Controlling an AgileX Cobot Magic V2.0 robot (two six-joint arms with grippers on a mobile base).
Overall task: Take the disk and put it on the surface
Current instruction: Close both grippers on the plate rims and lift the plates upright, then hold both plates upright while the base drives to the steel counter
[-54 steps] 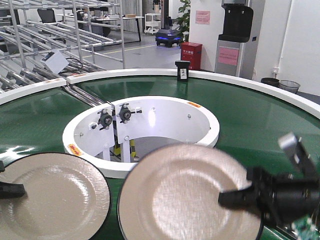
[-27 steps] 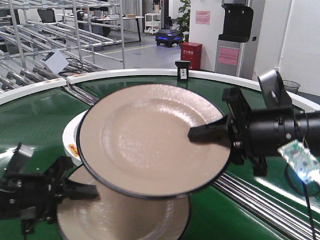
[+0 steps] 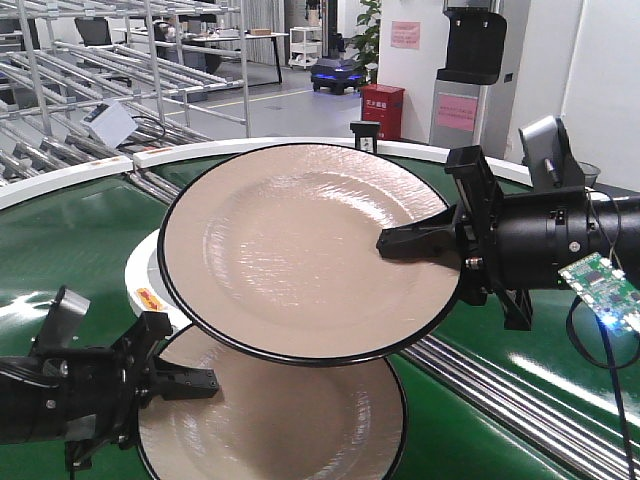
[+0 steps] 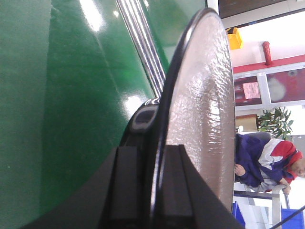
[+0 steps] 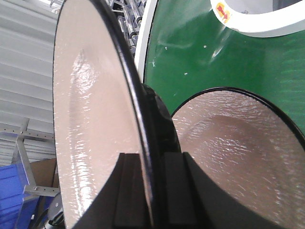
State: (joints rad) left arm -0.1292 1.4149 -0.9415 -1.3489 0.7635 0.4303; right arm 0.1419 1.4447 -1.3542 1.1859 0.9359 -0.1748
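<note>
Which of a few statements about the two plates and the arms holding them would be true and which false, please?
1. The right fingers clamp the upper plate at its rim. True.
2. No arm touches the lower plate. False: the left fingers clamp its rim.
3. In the front view, the upper plate partly covers the lower plate. True.
4. The upper plate is bright blue. False: it is beige with a dark rim.
5. The belt beneath the plates is green. True.
</note>
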